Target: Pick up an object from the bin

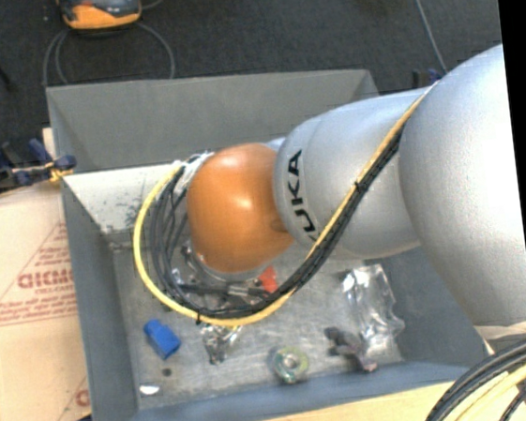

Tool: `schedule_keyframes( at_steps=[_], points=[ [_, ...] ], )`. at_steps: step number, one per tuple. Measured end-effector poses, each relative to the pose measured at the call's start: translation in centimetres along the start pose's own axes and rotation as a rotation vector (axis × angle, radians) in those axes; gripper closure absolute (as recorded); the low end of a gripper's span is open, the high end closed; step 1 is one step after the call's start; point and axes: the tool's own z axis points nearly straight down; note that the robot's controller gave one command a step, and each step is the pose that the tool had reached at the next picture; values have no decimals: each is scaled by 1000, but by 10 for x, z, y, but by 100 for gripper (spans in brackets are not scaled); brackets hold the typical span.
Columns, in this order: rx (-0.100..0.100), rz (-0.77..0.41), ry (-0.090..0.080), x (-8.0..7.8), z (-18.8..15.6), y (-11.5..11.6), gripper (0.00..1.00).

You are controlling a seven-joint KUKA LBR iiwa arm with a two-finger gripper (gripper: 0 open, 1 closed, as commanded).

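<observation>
Camera view: tool (218, 344) near blue block (161, 338).

End effector (218, 344) beside blue block (162, 339) (bin floor (193, 381))

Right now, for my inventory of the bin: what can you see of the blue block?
The blue block is a small, chunky piece of one solid blue, with softly rounded edges; it looks like plastic or foam. It seems whole and lies slantwise on the speckled grey floor of the bin, in the left part, not far from the left wall. Only the floor seems to touch it.
</observation>
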Motion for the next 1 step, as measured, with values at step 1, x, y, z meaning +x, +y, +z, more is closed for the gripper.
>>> schedule_keyframes(
  at_steps=[1],
  points=[
    [1, -88, -4, -9, 56, 44, 0]
  ],
)
